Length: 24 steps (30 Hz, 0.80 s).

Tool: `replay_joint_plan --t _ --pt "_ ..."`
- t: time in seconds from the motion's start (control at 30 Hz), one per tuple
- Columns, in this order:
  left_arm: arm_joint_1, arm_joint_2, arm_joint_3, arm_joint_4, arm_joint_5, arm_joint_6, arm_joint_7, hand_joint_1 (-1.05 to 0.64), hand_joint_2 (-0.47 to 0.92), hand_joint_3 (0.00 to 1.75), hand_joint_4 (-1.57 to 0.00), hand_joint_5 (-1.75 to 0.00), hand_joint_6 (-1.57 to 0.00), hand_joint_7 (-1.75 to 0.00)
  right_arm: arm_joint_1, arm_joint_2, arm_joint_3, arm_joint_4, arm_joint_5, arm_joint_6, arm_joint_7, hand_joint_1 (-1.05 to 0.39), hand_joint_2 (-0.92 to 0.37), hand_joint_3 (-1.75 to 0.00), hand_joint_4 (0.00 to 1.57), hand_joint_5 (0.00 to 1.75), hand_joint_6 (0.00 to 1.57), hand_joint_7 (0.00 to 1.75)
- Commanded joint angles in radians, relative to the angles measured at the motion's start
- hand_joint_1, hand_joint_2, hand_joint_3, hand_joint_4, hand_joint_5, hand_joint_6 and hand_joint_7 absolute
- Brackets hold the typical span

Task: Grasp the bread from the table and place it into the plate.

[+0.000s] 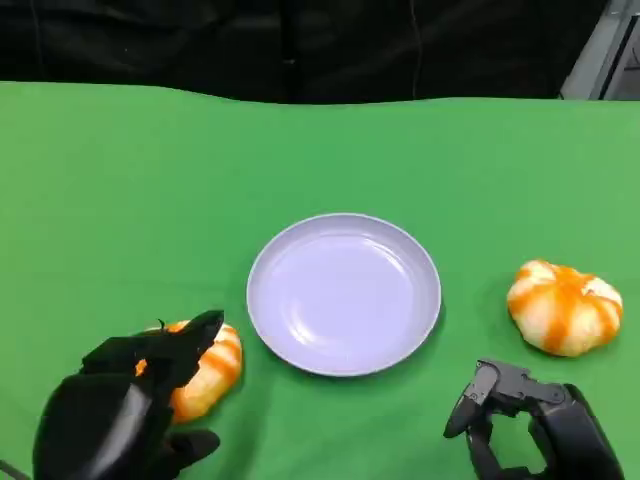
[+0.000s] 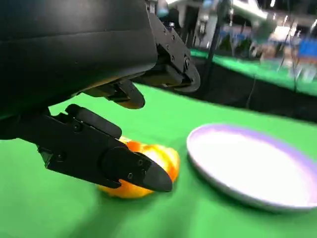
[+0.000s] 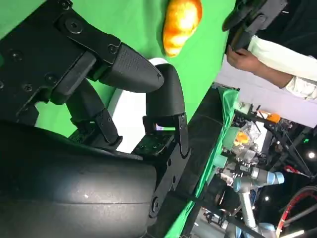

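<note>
Orange-striped bread (image 1: 205, 372) between spread left hand (image 1: 120, 410) fingers, ungripped, plate (image 1: 344, 293) beside, right hand (image 1: 535, 425) curled empty

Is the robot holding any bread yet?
No, nothing is held. The left hand is open around the left bread, fingers apart over it, not gripping. The right hand is empty.

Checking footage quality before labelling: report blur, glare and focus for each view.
Head view: even light, sharp, faint sheen on the plate. Left wrist view: left hand sharp, bread and plate rim soft, background motion-blurred. Right wrist view: right hand crisp, far bread slightly overexposed, background lab clutter soft.
</note>
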Motion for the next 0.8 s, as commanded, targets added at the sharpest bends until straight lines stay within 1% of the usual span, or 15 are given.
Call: replay_joint_plan --t 0.03,0.17,0.4,0.53,0.8 --pt "-0.039 0.032 -0.039 -0.024 0.067 0.1 -0.071 -0.53 0.9 0.0 -0.42 -0.16 -0.32 0.0 0.006 -0.006 -0.006 -0.015 0.011 0.004 -0.002 -0.54 -0.32 -1.46 0.88 1.75 0.82 1.49" --pt "-0.081 0.037 -0.084 -0.012 0.14 0.197 -0.126 -0.53 0.9 0.0 -0.44 -0.14 -0.32 0.0 0.007 -0.007 -0.007 -0.018 0.002 0.006 -0.006 -0.55 -0.33 -1.47 0.89 1.75 0.82 1.49" --pt "-0.15 0.037 -0.16 0.055 0.238 0.325 -0.144 -0.54 0.89 0.0 -0.47 -0.11 -0.32 0.0 0.012 -0.008 -0.007 -0.026 0.002 0.008 -0.007 -0.55 -0.33 -1.47 0.89 1.75 0.81 1.49" --pt "-0.178 0.04 -0.19 0.083 0.246 0.372 -0.153 -0.54 0.89 0.0 -0.47 -0.1 -0.32 0.0 0.016 -0.006 -0.006 -0.033 0.001 0.013 -0.008 -0.55 -0.33 -1.46 0.89 1.75 0.81 1.49" --pt "-0.254 0.042 -0.236 0.205 0.21 0.44 -0.214 -0.54 0.91 0.01 -0.45 -0.06 -0.3 0.0 0.018 -0.004 -0.006 -0.036 0.0 0.014 -0.009 -0.54 -0.33 -1.48 0.89 1.75 0.81 1.5"
